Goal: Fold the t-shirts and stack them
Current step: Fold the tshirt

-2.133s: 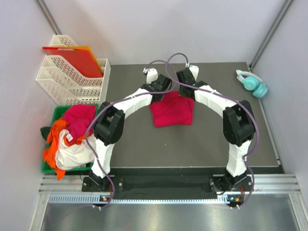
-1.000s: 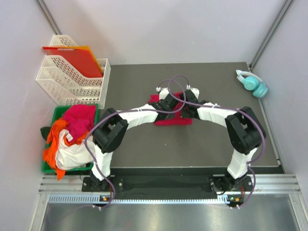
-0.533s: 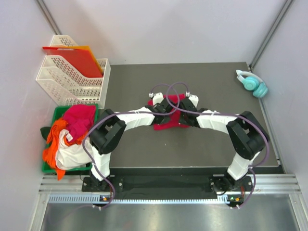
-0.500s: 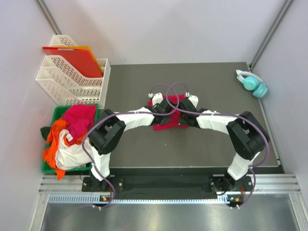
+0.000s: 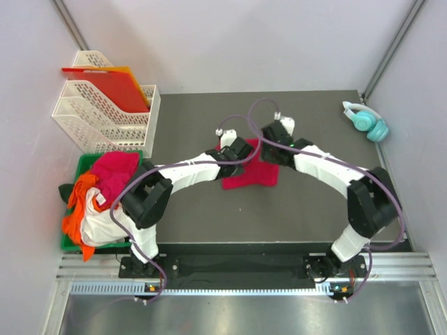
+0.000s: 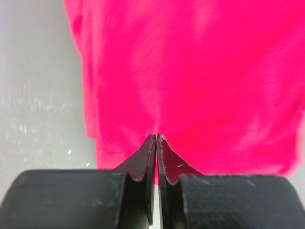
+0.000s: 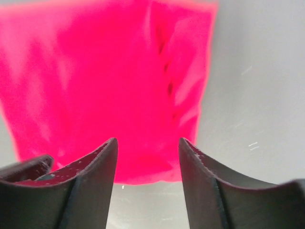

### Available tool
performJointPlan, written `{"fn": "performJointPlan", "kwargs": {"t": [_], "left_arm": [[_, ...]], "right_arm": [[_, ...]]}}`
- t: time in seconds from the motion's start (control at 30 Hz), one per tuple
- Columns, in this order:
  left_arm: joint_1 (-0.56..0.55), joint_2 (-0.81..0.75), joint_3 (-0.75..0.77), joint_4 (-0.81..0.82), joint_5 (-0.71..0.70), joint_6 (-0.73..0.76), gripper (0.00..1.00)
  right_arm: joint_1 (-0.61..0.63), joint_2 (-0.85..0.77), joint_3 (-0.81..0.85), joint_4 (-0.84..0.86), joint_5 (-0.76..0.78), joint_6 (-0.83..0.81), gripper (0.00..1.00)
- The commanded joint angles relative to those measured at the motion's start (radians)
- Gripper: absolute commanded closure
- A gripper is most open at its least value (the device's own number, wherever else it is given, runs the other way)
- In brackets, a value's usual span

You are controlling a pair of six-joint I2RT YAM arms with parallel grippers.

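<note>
A crimson-red t-shirt [image 5: 251, 174] lies folded in a flat rectangle in the middle of the dark table. My left gripper [image 5: 239, 152] hovers over its far left part. In the left wrist view the left gripper [image 6: 156, 137] is shut, tips together over the red t-shirt [image 6: 200, 71], with no cloth visible between them. My right gripper [image 5: 269, 150] is over the shirt's far right corner. Seen from the right wrist, the right gripper [image 7: 147, 143] stands open above the t-shirt [image 7: 105, 81], holding nothing. More t-shirts, pinkish-red [image 5: 115, 171], orange [image 5: 75, 213] and white [image 5: 105, 225], are heaped at the left.
The heap sits in a green bin [image 5: 85, 162] off the table's left edge. White mesh trays [image 5: 98, 115] holding a red-orange sheet [image 5: 119, 87] stand at the back left. Teal headphones [image 5: 367, 120] lie at the back right corner.
The shirt's far edge was brought over towards the near edge, leaving it folded smaller. The right gripper has opened and both grippers have moved towards the near side.
</note>
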Motion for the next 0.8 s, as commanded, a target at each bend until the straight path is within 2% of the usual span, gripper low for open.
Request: {"fn": "performJointPlan", "kwargs": {"t": [0.0,0.17,0.37,0.77], "left_arm": [[-0.004,-0.021,0.084,0.096,0.01,0.108,0.92],[0.0,0.077,0.166,0.156,0.072,0.091,0.92],[0.005,0.189,0.219,0.149,0.121,0.041,0.92],[0.026,0.24,0.183,0.113,0.121,-0.002,0.92]], "right_arm": [[-0.1,-0.119,0.016,-0.011,-0.009,-0.04,0.43],[-0.142,-0.133,-0.111,0.064,-0.07,0.001,0.4],[-0.142,-0.103,-0.199,0.174,-0.121,0.017,0.39],[-0.154,-0.07,-0.192,0.234,-0.165,0.027,0.37]]}}
